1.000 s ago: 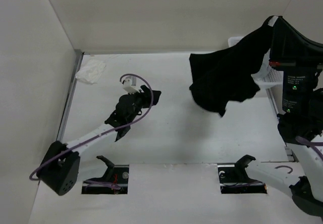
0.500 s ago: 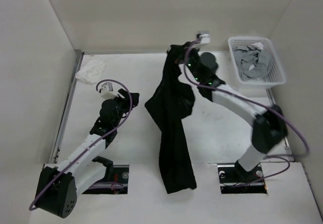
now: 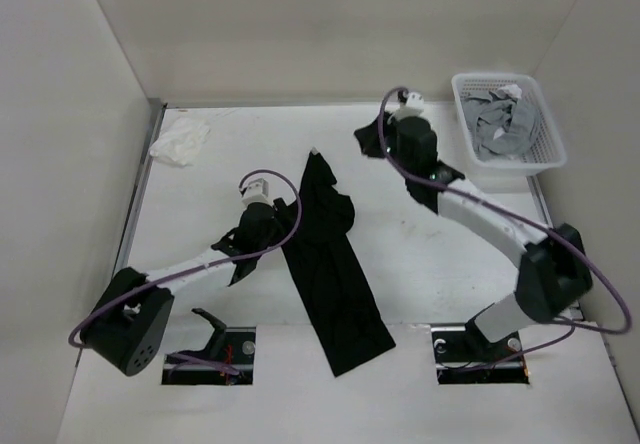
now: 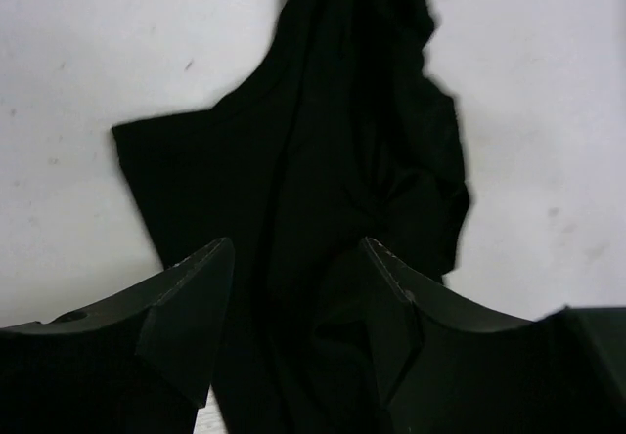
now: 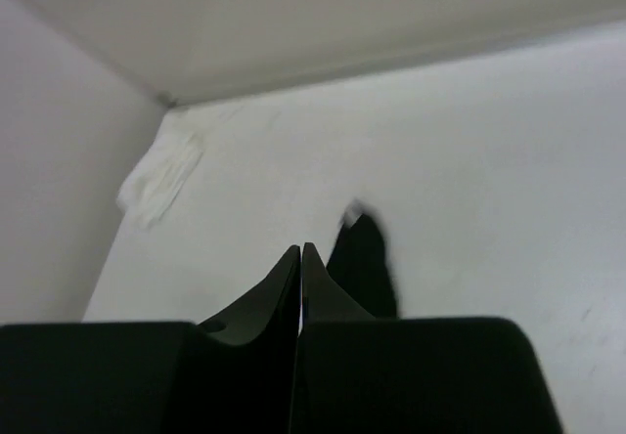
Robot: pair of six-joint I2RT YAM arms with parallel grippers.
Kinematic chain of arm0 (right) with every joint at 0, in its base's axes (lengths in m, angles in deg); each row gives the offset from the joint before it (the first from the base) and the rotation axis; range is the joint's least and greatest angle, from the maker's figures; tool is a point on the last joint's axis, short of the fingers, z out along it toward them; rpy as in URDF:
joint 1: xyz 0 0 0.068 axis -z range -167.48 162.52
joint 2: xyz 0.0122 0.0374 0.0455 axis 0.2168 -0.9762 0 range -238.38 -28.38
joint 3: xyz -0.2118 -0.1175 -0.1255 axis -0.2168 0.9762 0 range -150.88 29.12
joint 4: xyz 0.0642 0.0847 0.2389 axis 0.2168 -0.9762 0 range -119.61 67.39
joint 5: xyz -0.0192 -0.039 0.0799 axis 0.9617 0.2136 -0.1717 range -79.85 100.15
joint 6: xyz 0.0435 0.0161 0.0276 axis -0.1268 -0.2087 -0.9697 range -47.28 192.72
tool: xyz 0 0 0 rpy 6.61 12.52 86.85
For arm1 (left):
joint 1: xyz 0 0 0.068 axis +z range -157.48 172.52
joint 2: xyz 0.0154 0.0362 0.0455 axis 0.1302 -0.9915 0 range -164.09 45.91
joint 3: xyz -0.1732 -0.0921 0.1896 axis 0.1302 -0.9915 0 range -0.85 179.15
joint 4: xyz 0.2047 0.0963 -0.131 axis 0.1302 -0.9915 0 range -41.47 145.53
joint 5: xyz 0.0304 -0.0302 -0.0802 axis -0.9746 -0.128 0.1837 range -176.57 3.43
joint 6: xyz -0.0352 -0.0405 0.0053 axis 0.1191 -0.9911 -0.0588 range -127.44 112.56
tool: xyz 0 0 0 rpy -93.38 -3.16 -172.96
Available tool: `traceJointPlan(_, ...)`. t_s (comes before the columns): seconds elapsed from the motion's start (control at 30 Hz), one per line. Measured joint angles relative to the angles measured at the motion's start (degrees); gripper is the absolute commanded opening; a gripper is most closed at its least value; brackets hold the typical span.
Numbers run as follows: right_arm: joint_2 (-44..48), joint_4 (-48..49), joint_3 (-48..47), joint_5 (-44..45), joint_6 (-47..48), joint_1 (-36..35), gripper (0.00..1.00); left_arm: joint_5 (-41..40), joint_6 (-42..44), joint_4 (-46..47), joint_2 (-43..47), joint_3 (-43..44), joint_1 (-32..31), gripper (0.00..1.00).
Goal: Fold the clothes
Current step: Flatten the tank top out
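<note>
There is one white basket (image 3: 520, 164), and it stands at the far right corner of the white surface (image 3: 440, 254). Inside the basket is a heap of grey clothes (image 3: 495, 124) with one small white scrap (image 3: 510, 91) at the far end. I cannot tell how many grey pieces there are. There is one black shirt (image 3: 335, 274), and it is not in the basket. It lies on the surface, well to the left of the basket, stretched out in a long, rumpled strip. Its thin tip points to the far wall and is about as far back as the near end of the basket. Its wide end lies much nearer than the basket, close to the near edge of the surface. There is one white cloth (image 3: 180, 142), all crumpled, far to the left of the basket, past the shirt and by the left wall. There are two arms. The left fingers (image 3: 285, 219) are a bit further from the basket than the shirt is, right at the shirt's left edge. They are about half open, with the shirt showing between them, and I cannot tell if they touch it. The right fingers (image 3: 372, 136) are between the basket and the shirt's thin tip. They are pressed together, tip to tip, and they are apart from the shirt.
</note>
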Motion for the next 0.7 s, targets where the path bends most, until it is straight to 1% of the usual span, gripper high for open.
traceJointPlan(0.07, 8.52, -0.07, 8.68, 0.09, -0.13, -6.91, 0.10, -0.35, 0.24, -1.27, -3.19, 0.17, -0.09, 0.52)
traceJointPlan(0.1, 11.65, -0.68, 12.52, -0.15, -0.15, -10.58, 0.16, -0.46, 0.26, -2.01, -4.70, 0.33, -0.11, 0.53)
traceJointPlan(0.17, 16.15, -2.75, 19.52, -0.83, -0.20, -17.88, 0.24, -0.70, 0.26, -3.41, -6.88, 0.81, -0.07, 0.54)
traceJointPlan(0.2, 17.79, -4.59, 22.69, -0.96, -0.35, -20.33, 0.32, -0.98, 0.17, -3.41, -7.91, 1.18, 0.00, 0.54)
traceJointPlan(0.23, 19.34, -6.67, 25.81, -1.29, -0.68, -22.38, 0.39, -0.96, 0.17, -3.58, -8.55, 2.01, 0.00, 0.53)
traceJointPlan(0.27, 20.94, -8.55, 28.68, -1.46, -1.11, -24.17, 0.44, -0.87, -0.02, -3.54, -9.57, 2.86, 0.00, 0.51)
traceJointPlan(0.3, 22.64, -11.04, 31.47, -1.75, -1.79, -25.75, 0.47, -0.74, -0.22, -3.32, -10.69, 3.63, 0.02, 0.44)
traceJointPlan(0.33, 23.98, -12.66, 33.51, -2.25, -2.27, -27.10, 0.50, -0.50, -0.50, -2.84, -11.96, 4.48, 0.07, 0.36)
traceJointPlan(0.37, 25.03, -13.92, 35.15, -3.06, -2.64, -28.46, 0.52, -0.22, -0.85, -2.14, -13.55, 5.35, 0.17, 0.25)
traceJointPlan(0.4, 25.09, -14.25, 35.58, -3.63, -3.06, -29.18, 0.54, 0.00, -1.42, -1.53, -14.86, 6.01, 0.44, 0.18)
traceJointPlan(0.47, 23.41, -12.61, 35.52, -4.26, -3.54, -29.53, 0.57, 0.42, -2.03, -0.68, -17.29, 7.32, 1.01, 0.10)
traceJointPlan(0.5, 20.52, -10.75, 35.10, -4.24, -3.98, -29.46, 0.61, 0.61, -2.51, -0.22, -18.53, 8.28, 1.60, 0.07)
traceJointPlan(0.63, 11.52, -6.91, 33.57, -3.08, -4.55, -28.17, 0.63, 0.70, -3.74, 0.83, -20.83, 10.54, 3.69, 0.07)
traceJointPlan(0.7, 5.46, -4.94, 31.43, -0.74, -5.18, -25.79, 0.63, 0.50, -4.11, 1.18, -20.87, 11.08, 4.55, 0.07)
